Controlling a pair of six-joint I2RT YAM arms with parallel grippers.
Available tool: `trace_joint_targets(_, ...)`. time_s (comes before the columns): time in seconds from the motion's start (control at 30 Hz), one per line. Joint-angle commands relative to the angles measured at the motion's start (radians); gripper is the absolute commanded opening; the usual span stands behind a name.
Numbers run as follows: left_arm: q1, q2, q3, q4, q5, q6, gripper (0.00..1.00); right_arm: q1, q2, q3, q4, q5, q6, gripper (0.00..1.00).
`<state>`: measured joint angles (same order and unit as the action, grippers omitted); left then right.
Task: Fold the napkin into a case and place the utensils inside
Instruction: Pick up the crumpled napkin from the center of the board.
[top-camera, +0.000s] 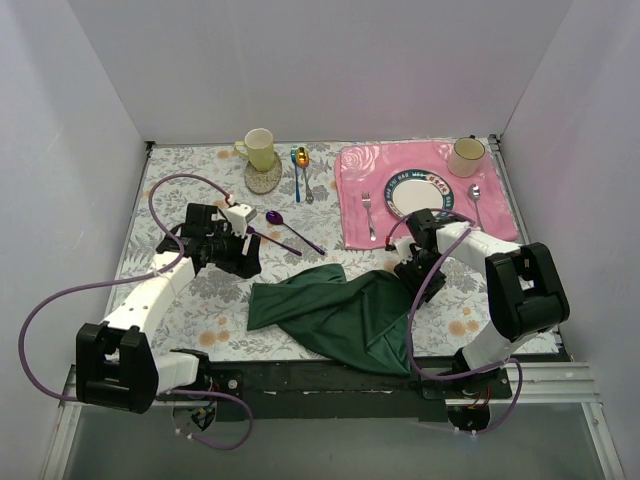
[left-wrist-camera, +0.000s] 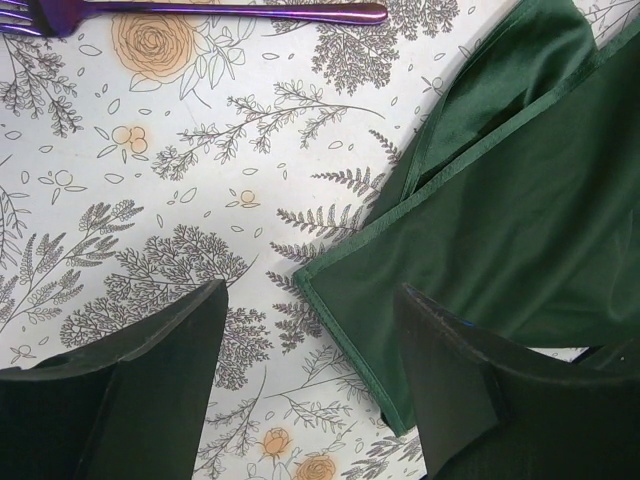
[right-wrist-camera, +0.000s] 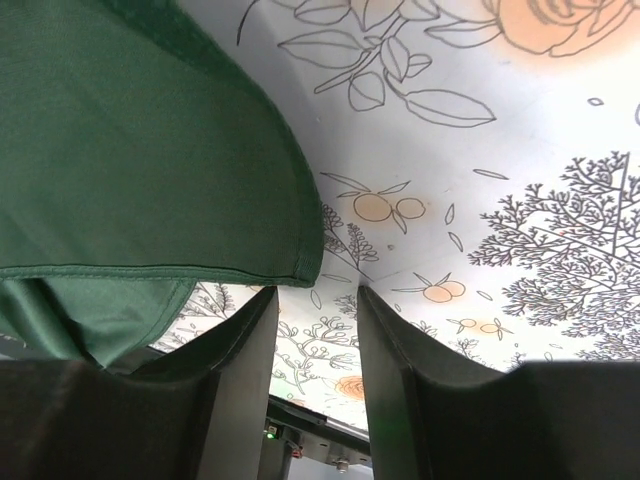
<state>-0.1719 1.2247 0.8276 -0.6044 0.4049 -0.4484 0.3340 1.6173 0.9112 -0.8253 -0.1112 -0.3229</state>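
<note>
The dark green napkin (top-camera: 340, 315) lies crumpled and partly folded on the flowered tablecloth between the two arms. My left gripper (top-camera: 243, 257) is at its left corner. In the left wrist view the gripper (left-wrist-camera: 310, 290) is open, the hemmed napkin (left-wrist-camera: 500, 220) corner lies between its fingers, and the purple fork (left-wrist-camera: 200, 10) lies beyond. The purple spoon (top-camera: 295, 233) rests just behind that gripper. My right gripper (top-camera: 405, 268) is at the cloth's right edge. In the right wrist view the gripper (right-wrist-camera: 315, 292) has a narrow gap holding nothing, with a lifted napkin (right-wrist-camera: 130, 150) corner just past its left fingertip.
A pink rose placemat (top-camera: 355, 215) at the back right carries a plate (top-camera: 420, 192), a silver fork (top-camera: 368, 215), a silver spoon (top-camera: 476, 200) and a cup (top-camera: 466, 155). A yellow-green mug (top-camera: 260, 148) and blue and gold spoons (top-camera: 299, 170) sit at the back.
</note>
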Motion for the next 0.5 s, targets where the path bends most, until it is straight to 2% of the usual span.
trace_joint_targets(0.0, 0.008, -0.059, -0.022, 0.048, 0.000, -0.021, 0.67, 0.014, 0.047, -0.011, 0.219, -0.011, 0.041, 0.46)
trace_joint_targets(0.1, 0.009, -0.074, -0.031, 0.055, 0.002, -0.010, 0.67, 0.014, 0.070, -0.002, 0.206, -0.024, 0.044, 0.44)
trace_joint_targets(0.27, 0.009, -0.114, -0.067, 0.097, 0.005, 0.048, 0.67, 0.029, 0.079, 0.006, 0.212, -0.067, 0.070, 0.34)
trace_joint_targets(0.4, 0.009, -0.143, -0.084, 0.117, -0.009, 0.117, 0.67, 0.033, 0.098, 0.012, 0.209, -0.051, 0.068, 0.15)
trace_joint_targets(0.43, 0.009, -0.151, -0.088, 0.123, -0.009, 0.131, 0.67, 0.033, 0.098, 0.015, 0.215, -0.030, 0.067, 0.02)
trace_joint_targets(0.47, 0.009, -0.154, -0.096, 0.127, -0.011, 0.146, 0.67, 0.031, 0.095, 0.015, 0.224, -0.016, 0.065, 0.01)
